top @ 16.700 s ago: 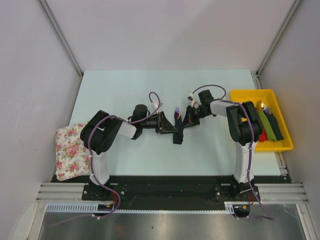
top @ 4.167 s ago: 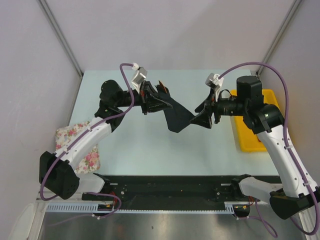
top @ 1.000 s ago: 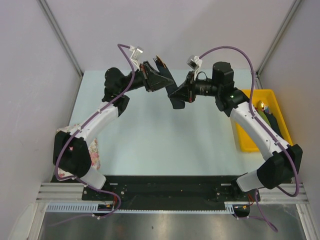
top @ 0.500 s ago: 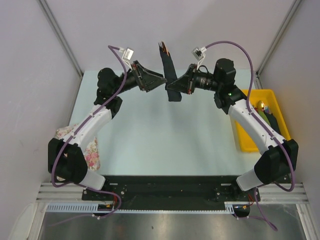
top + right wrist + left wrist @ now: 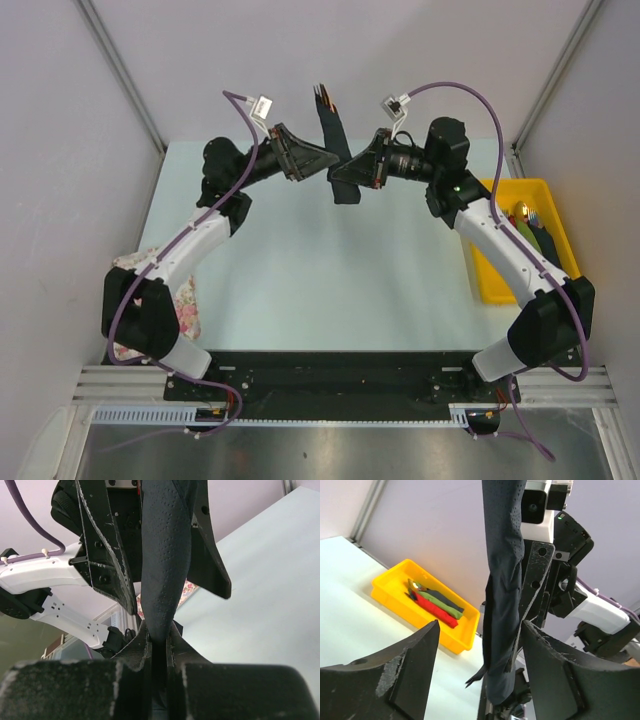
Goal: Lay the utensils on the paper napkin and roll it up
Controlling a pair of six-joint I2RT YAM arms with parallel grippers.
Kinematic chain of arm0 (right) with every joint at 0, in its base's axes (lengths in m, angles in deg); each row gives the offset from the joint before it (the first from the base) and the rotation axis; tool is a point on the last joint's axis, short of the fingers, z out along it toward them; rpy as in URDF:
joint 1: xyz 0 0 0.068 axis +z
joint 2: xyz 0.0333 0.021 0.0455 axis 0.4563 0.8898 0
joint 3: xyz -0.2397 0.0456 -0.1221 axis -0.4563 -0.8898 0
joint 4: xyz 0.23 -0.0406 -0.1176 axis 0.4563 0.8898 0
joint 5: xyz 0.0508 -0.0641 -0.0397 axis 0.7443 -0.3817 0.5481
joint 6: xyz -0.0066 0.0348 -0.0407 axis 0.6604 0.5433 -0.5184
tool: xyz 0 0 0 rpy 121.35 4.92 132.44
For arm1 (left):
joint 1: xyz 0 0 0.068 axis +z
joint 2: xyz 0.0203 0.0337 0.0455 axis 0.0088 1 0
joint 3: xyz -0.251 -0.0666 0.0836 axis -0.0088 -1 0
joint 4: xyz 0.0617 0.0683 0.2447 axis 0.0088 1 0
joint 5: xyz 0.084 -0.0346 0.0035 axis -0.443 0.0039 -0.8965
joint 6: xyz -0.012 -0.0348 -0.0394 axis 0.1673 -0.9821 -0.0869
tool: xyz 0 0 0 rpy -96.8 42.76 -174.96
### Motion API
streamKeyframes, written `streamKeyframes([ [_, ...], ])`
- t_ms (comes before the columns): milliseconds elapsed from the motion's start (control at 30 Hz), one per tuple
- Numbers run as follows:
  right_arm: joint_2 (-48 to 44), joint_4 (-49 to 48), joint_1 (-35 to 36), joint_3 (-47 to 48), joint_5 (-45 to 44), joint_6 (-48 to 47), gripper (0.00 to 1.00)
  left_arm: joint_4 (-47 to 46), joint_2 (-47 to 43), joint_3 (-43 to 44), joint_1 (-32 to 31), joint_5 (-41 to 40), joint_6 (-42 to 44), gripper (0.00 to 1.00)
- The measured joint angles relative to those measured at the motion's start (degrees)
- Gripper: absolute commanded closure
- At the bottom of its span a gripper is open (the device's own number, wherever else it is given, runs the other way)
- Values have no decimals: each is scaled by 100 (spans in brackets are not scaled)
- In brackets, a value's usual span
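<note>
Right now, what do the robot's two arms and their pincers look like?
Both the left arm and right arm have white links between bulky black joints, with a purple cable looping along each. The left gripper and right gripper are black, wedge-shaped two-finger claws; the left fingers show grey scuffs.

Left arm (image 5: 190,245) and right arm (image 5: 505,255): white link shells, black joints. Purple cable (image 5: 470,88) runs along each, up to small white wrist camera (image 5: 262,105). Fingers (image 5: 410,665) black, wedge-shaped, edges scuffed grey. Green light (image 5: 461,184) on right arm joint.
</note>
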Motion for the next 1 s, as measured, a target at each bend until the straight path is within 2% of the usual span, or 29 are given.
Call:
streamKeyframes([
  [100,0,0,11,0,7,-17,100,-101,52,4,-96,-2,-109,42],
  [200,0,4,15,0,9,-48,100,-164,114,31,-144,-4,-203,58],
  [233,0,11,15,0,7,-59,100,-186,138,50,-155,-2,-234,67],
  [367,13,46,-9,0,-59,-109,100,-278,181,136,-195,20,-304,89],
  [400,15,46,-17,0,-61,-116,100,-286,186,146,-197,24,-330,98],
  [567,15,52,-46,0,-55,-153,100,-348,219,157,-208,39,-385,100],
  [700,20,68,-85,2,-46,-157,76,-389,234,157,-210,33,-385,100],
  [733,20,76,-96,9,-46,-157,65,-385,240,166,-210,26,-385,100],
  [833,20,127,-118,37,-37,-168,49,-365,286,236,-214,-9,-382,100],
  [1000,20,341,-157,66,-59,-254,45,-350,345,420,-201,-157,-382,100],
])
